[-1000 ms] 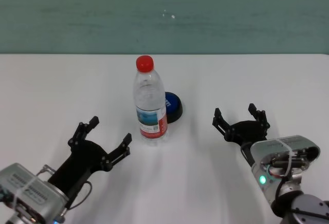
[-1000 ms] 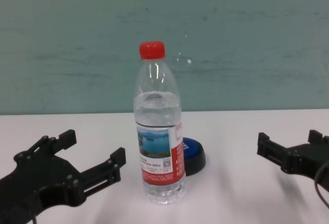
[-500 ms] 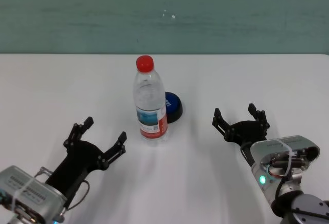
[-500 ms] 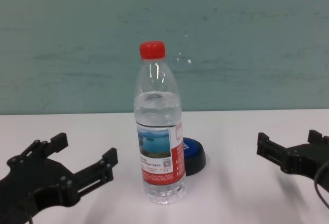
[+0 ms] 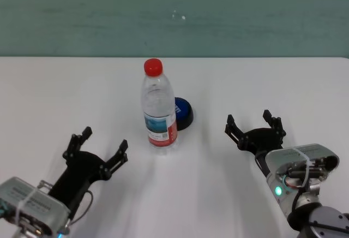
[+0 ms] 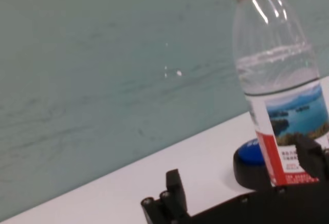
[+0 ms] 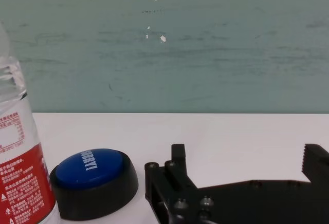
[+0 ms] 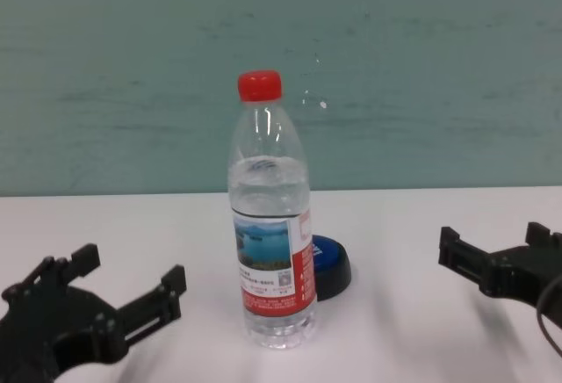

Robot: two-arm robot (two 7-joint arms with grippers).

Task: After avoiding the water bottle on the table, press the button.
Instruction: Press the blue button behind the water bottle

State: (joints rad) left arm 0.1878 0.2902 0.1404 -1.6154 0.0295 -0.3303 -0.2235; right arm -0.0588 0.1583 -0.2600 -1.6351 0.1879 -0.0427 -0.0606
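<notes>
Two grippers flank your work on the white table (image 5: 262,79). At its centre the water bottle (image 5: 159,107) stands upright, red cap on top. The button (image 5: 182,112), blue dome on a black base, sits just beside the bottle at its 2 o'clock, partly hidden behind it from the chest view. Your left gripper (image 5: 98,147) lies at the bottle's 8 o'clock, clear of it, jaws spread and holding nothing. Your right gripper (image 5: 254,124) lies at the button's 4 o'clock, apart from it, jaws likewise spread and holding nothing.
</notes>
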